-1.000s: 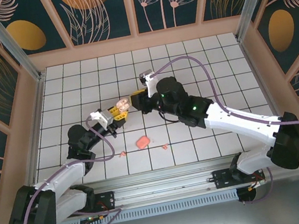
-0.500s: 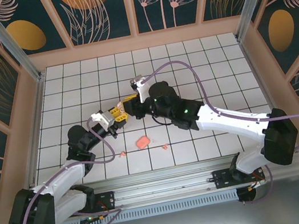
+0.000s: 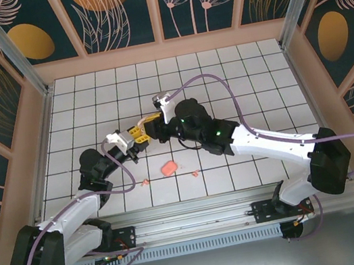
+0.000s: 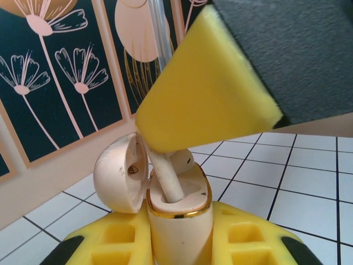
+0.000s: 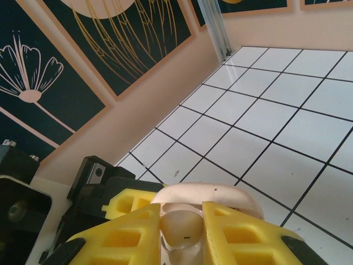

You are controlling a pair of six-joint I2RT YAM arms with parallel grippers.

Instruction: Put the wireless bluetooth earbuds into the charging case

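Earbud (image 4: pixel 167 182): stem down in the open mouth of the charging case (image 4: pixel 179 221), head pinched from above in the right pincer (image 5: pixel 181 234), which is closed tight on it. How deep the stem sits: cannot tell.

Charging case: upright, gold rim up, lid (image 4: pixel 118 175) swung open to one side. Body clamped between the yellow fingers of the left pincer (image 4: pixel 179 245), closed on it.

Both pincers tip to tip over the middle of the bench (image 3: pixel 249 72), a little toward its left edge. Right pincer's yellow pad (image 4: pixel 204 94) directly over the case opening, on top of the earbud.

Near the bench's near edge, left of centre: small pink rounded case (image 3: pixel 167 168) lying flat. Loose earbud (image 3: pixel 145 180) near it on the left-edge side, second loose earbud (image 3: pixel 195 172) near it on the right-edge side, neither touching it. Both tiny and pink-peach, too small for detail.
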